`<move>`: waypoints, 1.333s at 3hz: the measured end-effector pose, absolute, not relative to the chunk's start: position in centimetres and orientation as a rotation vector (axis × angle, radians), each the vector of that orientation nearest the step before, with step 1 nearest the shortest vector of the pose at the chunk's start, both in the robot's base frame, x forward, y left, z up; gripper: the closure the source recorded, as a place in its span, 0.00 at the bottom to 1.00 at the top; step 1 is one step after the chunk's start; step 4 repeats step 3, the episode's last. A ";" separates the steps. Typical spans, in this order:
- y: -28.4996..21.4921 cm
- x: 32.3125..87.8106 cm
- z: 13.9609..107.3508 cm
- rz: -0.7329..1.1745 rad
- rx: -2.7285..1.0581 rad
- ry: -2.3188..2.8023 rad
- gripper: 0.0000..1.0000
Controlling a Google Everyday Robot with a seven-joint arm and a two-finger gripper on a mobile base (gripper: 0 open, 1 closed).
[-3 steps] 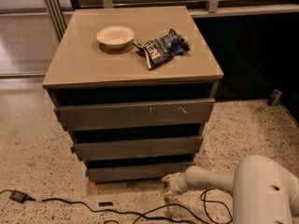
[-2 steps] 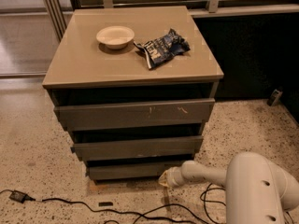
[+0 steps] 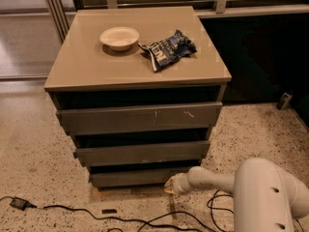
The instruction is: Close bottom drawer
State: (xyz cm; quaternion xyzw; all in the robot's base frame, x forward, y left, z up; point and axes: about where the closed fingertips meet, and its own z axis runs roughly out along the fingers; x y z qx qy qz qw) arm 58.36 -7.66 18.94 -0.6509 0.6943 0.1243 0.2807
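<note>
The bottom drawer (image 3: 130, 177) is the lowest of three grey-brown drawers in the cabinet, a wide shallow box with a plain front panel. It stands out a little, with a dark gap above it. My white arm reaches in from the lower right, low over the floor. My gripper (image 3: 170, 186) is at the right end of the bottom drawer's front panel, touching or almost touching it. The middle drawer (image 3: 142, 152) and the top drawer (image 3: 140, 117) with pale scratches also stand slightly out.
On the cabinet top (image 3: 82, 66) lie a white bowl (image 3: 119, 37) and a dark blue snack bag (image 3: 169, 49). A black cable (image 3: 72, 211) with a plug runs across the speckled floor in front. A dark wall panel stands at the right.
My arm has moved left and toward the cabinet. The gripper has moved slightly further left along the drawer's front. The bottom drawer now stands out less.
</note>
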 end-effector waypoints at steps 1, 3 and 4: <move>-7.7 58.4 18.9 0.333 -1.744 1.861 0.20; -7.6 58.4 18.9 0.333 -1.745 1.861 0.00; -7.6 58.4 18.9 0.333 -1.745 1.861 0.00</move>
